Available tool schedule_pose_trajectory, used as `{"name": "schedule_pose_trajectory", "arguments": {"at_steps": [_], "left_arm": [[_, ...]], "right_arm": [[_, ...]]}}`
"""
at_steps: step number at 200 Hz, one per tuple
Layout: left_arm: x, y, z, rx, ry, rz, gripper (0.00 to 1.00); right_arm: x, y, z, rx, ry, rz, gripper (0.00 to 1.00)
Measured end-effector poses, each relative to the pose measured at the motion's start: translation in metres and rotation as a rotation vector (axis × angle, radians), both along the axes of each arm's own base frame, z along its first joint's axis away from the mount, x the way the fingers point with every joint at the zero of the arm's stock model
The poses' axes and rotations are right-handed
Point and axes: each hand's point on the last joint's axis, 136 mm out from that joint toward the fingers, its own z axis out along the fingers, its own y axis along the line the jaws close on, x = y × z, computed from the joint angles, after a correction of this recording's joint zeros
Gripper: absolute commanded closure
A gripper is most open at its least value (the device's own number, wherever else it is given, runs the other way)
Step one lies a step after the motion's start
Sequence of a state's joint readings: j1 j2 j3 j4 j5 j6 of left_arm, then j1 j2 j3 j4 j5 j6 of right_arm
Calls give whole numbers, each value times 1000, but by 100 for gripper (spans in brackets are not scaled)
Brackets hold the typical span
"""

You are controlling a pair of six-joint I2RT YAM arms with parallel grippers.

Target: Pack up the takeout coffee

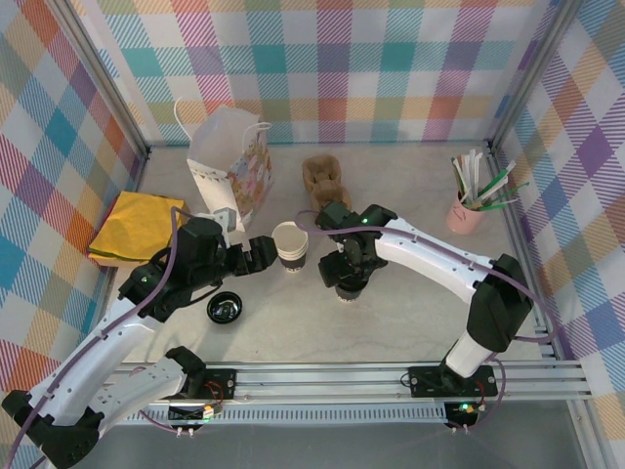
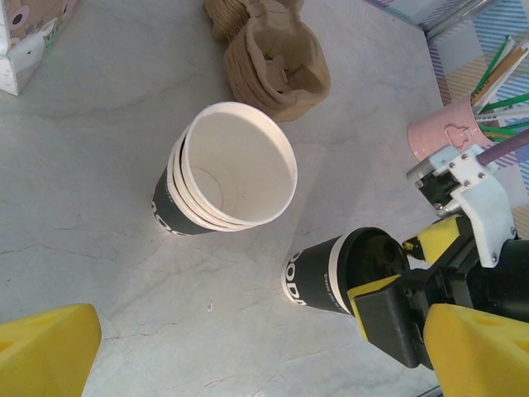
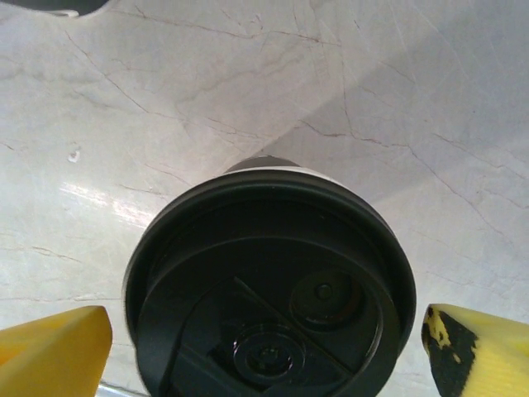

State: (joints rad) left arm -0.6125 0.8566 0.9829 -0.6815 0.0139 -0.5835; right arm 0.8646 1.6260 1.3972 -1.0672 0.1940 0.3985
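— Right arm's pose?
— Elbow bent over mid-tabletop; right claw (image 1: pixel 345 277) points down, fingers spread astride the takeout coffee (image 3: pixel 269 273).
— Left?
— Reaching low; left claw (image 1: pixel 261 251) open beside stacked cups (image 1: pixel 290 244).

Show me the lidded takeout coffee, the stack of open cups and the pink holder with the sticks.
takeout coffee (image 3: pixel 269 285), right wrist view, middle of its black lid.
stack of open cups (image 2: pixel 241 157), left wrist view, inside wall of the top cup.
pink holder (image 2: pixel 434 139), left wrist view, its outer side.
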Motion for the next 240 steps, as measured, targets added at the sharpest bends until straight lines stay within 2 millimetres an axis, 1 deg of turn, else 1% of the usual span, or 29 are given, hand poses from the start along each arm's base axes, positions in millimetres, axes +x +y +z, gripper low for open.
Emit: {"name": "schedule_pose_trajectory", "arguments": {"at_steps": [40, 60, 74, 83, 99, 117, 130, 140, 147, 154, 159, 177, 193, 203, 214, 240], "left_arm": [[2, -7, -7, -12, 39, -9, 0], [3, -16, -12, -38, 60, -13, 1], [3, -26, -17, -50, 83, -26, 4], [2, -35, -22, -58, 103, -39, 5], [-1, -53, -30, -57, 129, -69, 8], [-5, -73, -41, -45, 156, -98, 13], [-6, -85, -50, -35, 176, -109, 16], [-6, -94, -57, -24, 187, -116, 19], [-6, -100, -63, -17, 199, -121, 19], [-5, -106, -68, -10, 210, -124, 24], [-5, -111, -72, -3, 220, -129, 26], [-3, -126, -87, 23, 250, -136, 27], [0, -135, -99, 37, 269, -135, 32], [2, -139, -105, 40, 280, -130, 32], [3, -141, -110, 49, 288, -129, 33], [9, -149, -113, 49, 293, -130, 34]], "right_arm": [[0, 2, 20, 53, -38, -3, 2], [0, 1, 38, 117, -78, -12, 7], [-3, -3, 50, 191, -105, -27, 7], [-6, -8, 55, 242, -117, -47, 9], [-9, -24, 60, 317, -122, -98, 18], [-7, -42, 59, 400, -116, -177, 27], [-7, -54, 53, 450, -99, -234, 32], [-8, -60, 48, 485, -80, -269, 39], [-9, -63, 43, 506, -66, -287, 42], [-11, -64, 39, 524, -50, -298, 43], [-12, -65, 37, 538, -39, -306, 44], [-15, -67, 28, 580, -6, -323, 45], [-17, -67, 22, 610, 23, -340, 50], [-16, -67, 20, 628, 35, -348, 51], [-15, -67, 19, 646, 44, -355, 54], [-12, -67, 17, 678, 57, -362, 54]]}}
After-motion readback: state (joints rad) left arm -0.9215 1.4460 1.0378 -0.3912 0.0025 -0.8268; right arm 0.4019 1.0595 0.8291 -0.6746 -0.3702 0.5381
